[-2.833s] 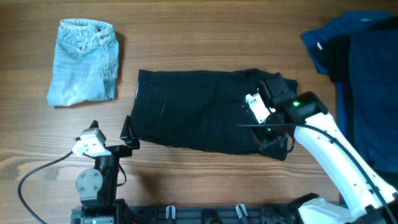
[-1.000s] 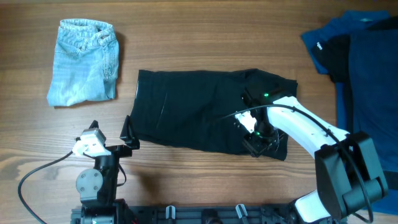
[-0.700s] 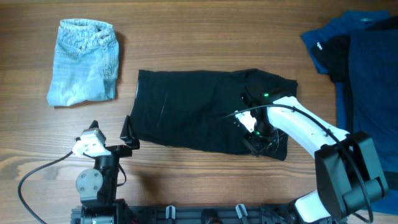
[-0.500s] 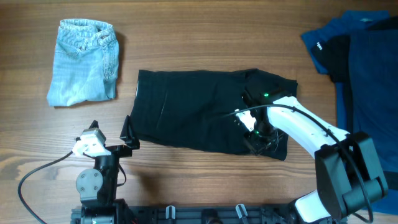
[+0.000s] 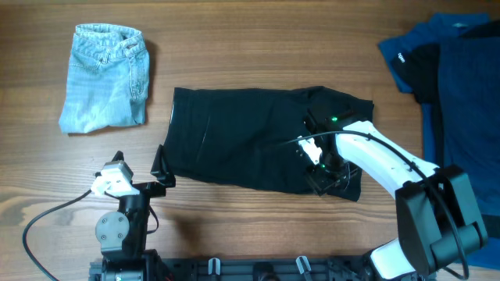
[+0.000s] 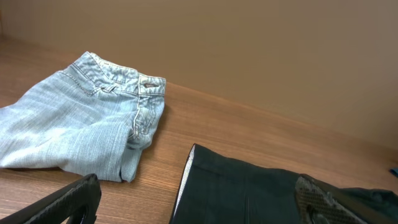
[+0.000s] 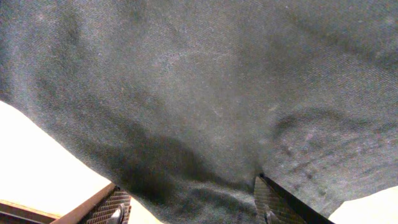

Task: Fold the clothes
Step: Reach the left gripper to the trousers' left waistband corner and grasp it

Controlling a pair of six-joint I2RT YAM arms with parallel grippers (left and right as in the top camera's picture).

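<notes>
Overhead. Spread flat mid-table (image 5: 273, 47): the black shorts (image 5: 242, 144), long side running 9 to 3 o'clock. Planted on their 4 o'clock corner: the right gripper (image 5: 319, 176). Parked just off their 8 o'clock corner, apparently not touching cloth: the left gripper (image 5: 162, 167). Well apart at 10 o'clock, a denim piece (image 5: 105, 78); at 2 o'clock, a blue top (image 5: 457, 86).

Left wrist. Jaws spread wide, holding nothing. Between them at 6 o'clock, the shorts' near edge with its thin white lining; at 9 o'clock, the denim.

Right wrist. Black cloth filling nearly the whole frame, pale table showing at 7 and 5 o'clock. Jaws spread, one at each lower corner, with the hem sagging between them and not yet pinched.

Judged step: taking hold of the corner for a first fold. Sink deep enough to catch every layer before closing, not just the top one. Bring the left jaws onto the 8 o'clock corner to match. Lift low and together, then carry toward 12 o'clock. Avoid dragging, which would probably bunch the soft cloth.
</notes>
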